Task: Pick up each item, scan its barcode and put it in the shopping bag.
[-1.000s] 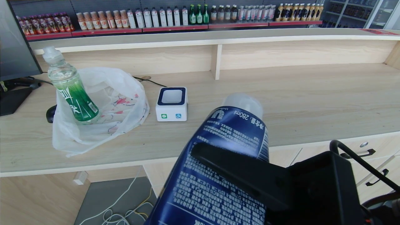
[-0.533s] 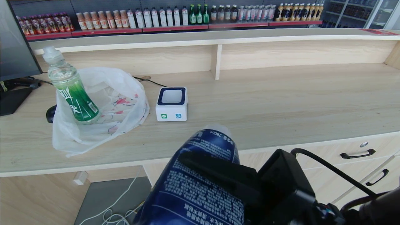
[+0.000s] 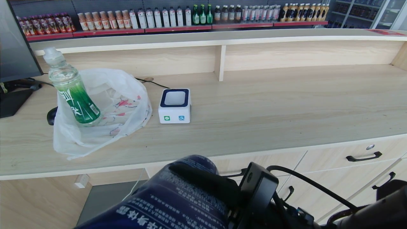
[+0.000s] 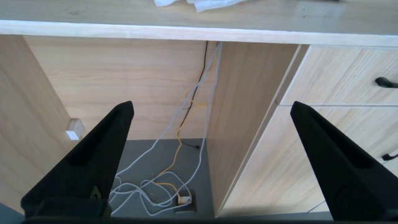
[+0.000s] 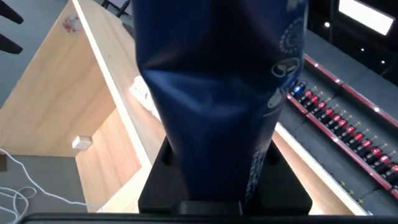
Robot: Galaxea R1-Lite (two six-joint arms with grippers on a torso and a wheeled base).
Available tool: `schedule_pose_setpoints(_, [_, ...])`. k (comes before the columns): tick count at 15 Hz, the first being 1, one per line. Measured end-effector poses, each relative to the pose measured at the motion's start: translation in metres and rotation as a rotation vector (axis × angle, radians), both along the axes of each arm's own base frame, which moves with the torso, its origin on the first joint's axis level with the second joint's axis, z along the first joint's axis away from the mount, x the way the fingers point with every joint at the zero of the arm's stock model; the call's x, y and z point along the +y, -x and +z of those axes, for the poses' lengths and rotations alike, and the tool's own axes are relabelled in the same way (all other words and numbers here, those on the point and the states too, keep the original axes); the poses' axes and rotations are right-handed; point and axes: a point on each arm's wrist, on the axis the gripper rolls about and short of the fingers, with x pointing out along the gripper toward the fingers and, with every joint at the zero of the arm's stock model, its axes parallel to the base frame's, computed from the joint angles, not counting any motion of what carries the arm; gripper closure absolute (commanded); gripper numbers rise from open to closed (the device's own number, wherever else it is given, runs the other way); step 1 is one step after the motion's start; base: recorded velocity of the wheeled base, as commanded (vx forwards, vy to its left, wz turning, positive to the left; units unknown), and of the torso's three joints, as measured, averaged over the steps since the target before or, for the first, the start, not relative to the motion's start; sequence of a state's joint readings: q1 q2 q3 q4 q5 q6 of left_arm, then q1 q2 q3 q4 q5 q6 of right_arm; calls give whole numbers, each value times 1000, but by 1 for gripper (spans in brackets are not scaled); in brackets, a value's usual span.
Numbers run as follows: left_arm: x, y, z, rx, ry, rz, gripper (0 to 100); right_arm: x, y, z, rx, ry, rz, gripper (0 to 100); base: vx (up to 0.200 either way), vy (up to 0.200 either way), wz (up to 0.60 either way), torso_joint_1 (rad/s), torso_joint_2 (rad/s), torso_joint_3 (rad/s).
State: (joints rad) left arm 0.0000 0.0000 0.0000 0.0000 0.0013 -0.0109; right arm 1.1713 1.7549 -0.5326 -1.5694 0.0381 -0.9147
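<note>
My right gripper (image 3: 212, 190) is shut on a dark blue bottle (image 3: 173, 203) with white print, held in front of the counter's front edge, near the bottom of the head view. In the right wrist view the blue bottle (image 5: 214, 87) stands between the jaws. On the counter sits the white scanner (image 3: 174, 106) with a blue-rimmed top window. To its left lies the white plastic shopping bag (image 3: 111, 111), with a green-labelled clear bottle (image 3: 72, 89) leaning in it. My left gripper (image 4: 211, 165) hangs open below the counter's edge, nothing between its fingers (image 4: 93, 168).
A monitor (image 3: 14, 47) and a dark mouse (image 3: 51, 116) are at the counter's far left. A raised wooden ledge (image 3: 219, 44) runs along the back. Drawers with black handles (image 3: 363, 157) sit under the counter; cables (image 4: 168, 186) lie on the floor.
My right gripper has carried the blue bottle down and back from over the counter, and tilted it flatter. The bag, scanner and green bottle have stayed put.
</note>
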Motion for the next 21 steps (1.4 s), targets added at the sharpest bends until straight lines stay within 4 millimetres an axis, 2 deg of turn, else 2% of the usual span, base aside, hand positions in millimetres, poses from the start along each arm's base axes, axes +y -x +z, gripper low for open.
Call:
schedule_pose_setpoints(3, [0, 0, 0, 0, 0, 0, 0, 1, -4, 2, 65, -34, 16, 100, 0, 0, 0, 0, 0, 0])
schedule_pose_setpoints(6, [0, 0, 0, 0, 0, 0, 0, 5, -11, 16, 272, -195, 33, 100, 0, 0, 0, 0, 0, 0])
schedule_pose_setpoints(8, [0, 0, 0, 0, 0, 0, 0, 9, -19, 22, 345, -264, 48, 100, 0, 0, 0, 0, 0, 0])
schedule_pose_setpoints(12, [0, 0, 0, 0, -1, 0, 0, 6, -49, 20, 494, -362, 36, 100, 0, 0, 0, 0, 0, 0])
schedule_pose_setpoints(18, [0, 0, 0, 0, -1, 0, 0, -29, -106, 17, 612, -505, -81, 100, 0, 0, 0, 0, 0, 0])
schedule_pose_setpoints(19, [0, 0, 0, 0, 0, 0, 0, -32, -111, 18, 614, -522, -90, 100, 0, 0, 0, 0, 0, 0])
schedule_pose_setpoints(21, [0, 0, 0, 0, -1, 0, 0, -44, -135, 29, 575, -598, -135, 100, 0, 0, 0, 0, 0, 0])
